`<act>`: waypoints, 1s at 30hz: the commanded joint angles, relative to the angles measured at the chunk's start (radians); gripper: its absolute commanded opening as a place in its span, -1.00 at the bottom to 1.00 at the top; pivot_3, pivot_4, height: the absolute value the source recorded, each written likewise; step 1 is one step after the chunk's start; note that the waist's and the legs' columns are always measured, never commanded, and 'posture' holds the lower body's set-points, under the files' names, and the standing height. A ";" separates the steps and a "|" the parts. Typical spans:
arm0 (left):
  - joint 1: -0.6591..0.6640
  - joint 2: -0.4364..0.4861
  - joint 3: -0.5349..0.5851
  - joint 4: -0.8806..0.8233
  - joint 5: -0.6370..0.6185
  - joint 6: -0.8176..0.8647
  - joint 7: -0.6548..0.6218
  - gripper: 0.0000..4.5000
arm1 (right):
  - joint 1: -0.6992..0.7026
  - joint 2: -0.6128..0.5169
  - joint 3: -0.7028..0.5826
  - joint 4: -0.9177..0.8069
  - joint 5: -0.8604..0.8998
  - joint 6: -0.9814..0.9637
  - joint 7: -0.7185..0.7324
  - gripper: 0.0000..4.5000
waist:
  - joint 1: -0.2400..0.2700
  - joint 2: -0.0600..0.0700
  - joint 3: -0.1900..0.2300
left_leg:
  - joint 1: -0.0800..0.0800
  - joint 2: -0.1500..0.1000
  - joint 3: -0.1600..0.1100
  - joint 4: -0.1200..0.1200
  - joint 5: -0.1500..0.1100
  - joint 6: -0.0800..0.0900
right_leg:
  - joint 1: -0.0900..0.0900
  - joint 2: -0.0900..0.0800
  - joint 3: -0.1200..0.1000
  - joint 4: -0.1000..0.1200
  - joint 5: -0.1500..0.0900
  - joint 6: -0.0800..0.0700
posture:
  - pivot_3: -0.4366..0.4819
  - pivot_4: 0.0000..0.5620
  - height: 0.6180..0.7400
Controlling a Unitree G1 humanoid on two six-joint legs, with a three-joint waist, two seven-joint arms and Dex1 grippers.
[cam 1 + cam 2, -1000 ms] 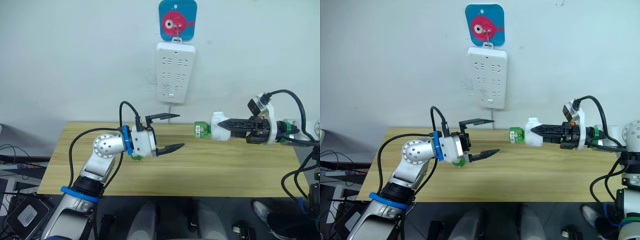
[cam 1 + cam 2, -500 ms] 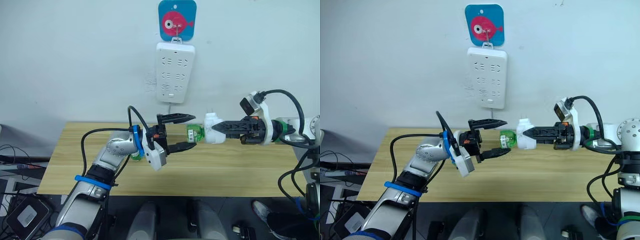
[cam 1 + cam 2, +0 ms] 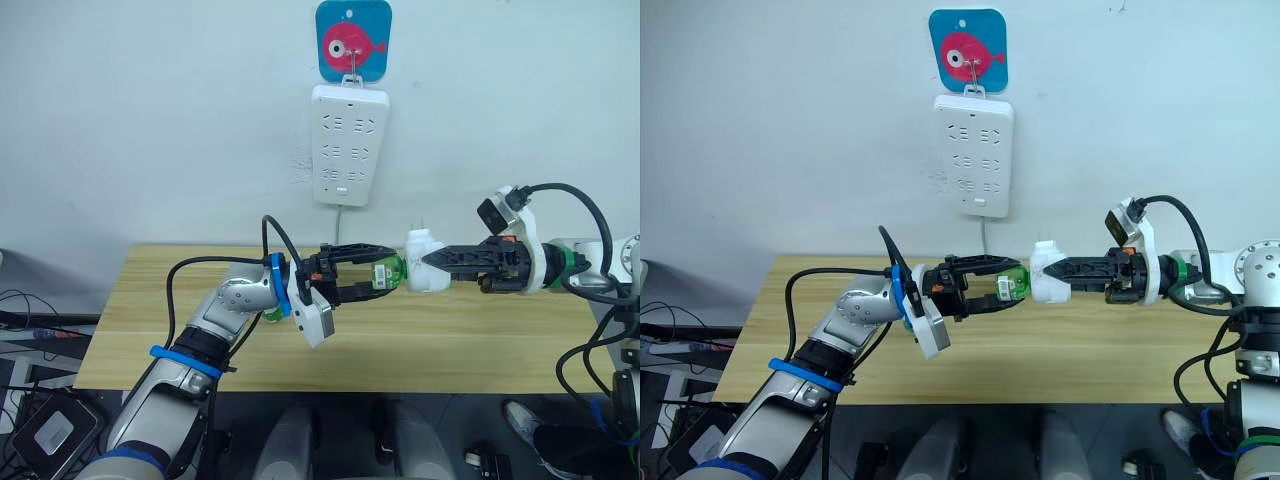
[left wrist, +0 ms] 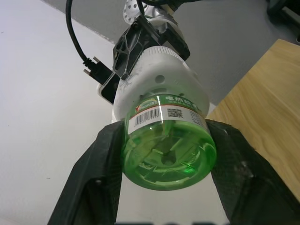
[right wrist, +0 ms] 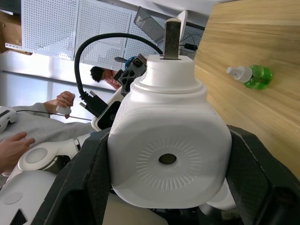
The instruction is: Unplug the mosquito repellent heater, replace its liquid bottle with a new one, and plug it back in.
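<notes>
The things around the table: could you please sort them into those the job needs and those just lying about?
Needed:
- mosquito repellent heater, in the right pincer
- its green bottle, between the left pincer fingers
- spare green bottle on the table
- power strip

Lying about:
- fish hook plaque

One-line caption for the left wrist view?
Left pincer closing around green bottle still attached to white heater.

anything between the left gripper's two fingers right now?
Yes: the green liquid bottle, still attached to the mosquito repellent heater held by the right gripper. The left wrist view shows the left gripper fingers flanking it.
</notes>
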 commanded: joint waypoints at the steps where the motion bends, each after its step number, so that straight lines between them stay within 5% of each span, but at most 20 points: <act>1: -0.007 0.010 -0.024 -0.028 -0.064 0.002 -0.009 0.01 | -0.004 -0.020 0.001 -0.032 0.046 0.008 0.012 0.32 | 0.000 0.000 0.000 | 0.000 0.000 0.000 0.000 0.000 0.000 | 0.000 0.000 0.000 0.000 0.000 0.000 | 0.03 -0.14 1.00; 6: 0.031 0.040 -0.105 -0.193 -0.363 0.316 -0.175 0.01 | 0.001 -0.036 0.015 -0.075 0.024 0.008 0.041 0.32 | -0.001 0.000 0.000 | 0.000 0.000 0.000 0.000 0.000 0.000 | 0.000 0.000 0.000 0.000 0.000 0.000 | 0.04 -0.10 1.00; 9: 0.060 0.102 -0.099 -0.402 -0.720 0.893 -0.200 0.01 | 0.006 -0.046 0.020 -0.107 0.004 0.008 0.064 0.32 | -0.005 0.000 0.000 | -0.001 0.000 -0.001 0.000 0.000 0.001 | 0.000 0.000 0.000 0.000 0.000 0.000 | 0.04 -0.09 1.00; 14: 0.024 0.185 -0.014 -0.484 -1.254 1.674 -0.062 0.01 | 0.005 -0.049 0.020 -0.149 -0.033 0.008 0.097 0.32 | -0.016 0.000 0.000 | -0.001 0.001 -0.005 0.004 -0.002 0.004 | 0.001 0.002 -0.001 0.001 0.000 0.000 | 0.05 -0.08 1.00; 17: -0.058 0.156 0.057 -0.225 -1.865 2.029 0.226 0.01 | 0.004 -0.044 0.017 -0.190 -0.060 0.004 0.112 0.32 | -0.018 0.000 0.000 | -0.001 0.000 -0.006 0.009 -0.004 0.006 | 0.002 0.003 -0.001 0.004 0.000 0.000 | 0.04 -0.09 1.00; 18: -0.074 0.153 0.069 -0.168 -1.956 2.099 0.261 0.01 | 0.002 -0.042 0.017 -0.199 -0.066 0.003 0.116 0.32 | -0.021 -0.001 0.000 | -0.001 -0.001 -0.006 0.012 -0.004 0.007 | 0.002 0.003 -0.001 0.007 0.000 0.001 | 0.04 -0.09 1.00; 23: -0.067 0.150 0.099 -0.122 -2.022 2.265 0.303 0.01 | -0.004 -0.039 0.007 -0.202 -0.067 0.008 0.122 0.32 | -0.034 -0.001 0.001 | -0.001 -0.001 -0.004 0.012 -0.003 0.005 | -0.001 0.004 0.000 0.013 -0.001 0.001 | 0.01 -0.08 1.00; 30: -0.043 0.091 0.176 -0.168 -1.965 2.287 0.337 0.01 | -0.002 -0.044 0.000 -0.195 -0.060 0.008 0.121 0.32 | -0.033 -0.001 0.001 | 0.000 -0.001 -0.003 0.012 -0.002 0.004 | -0.001 0.003 0.002 0.012 -0.001 0.001 | -0.01 -0.09 1.00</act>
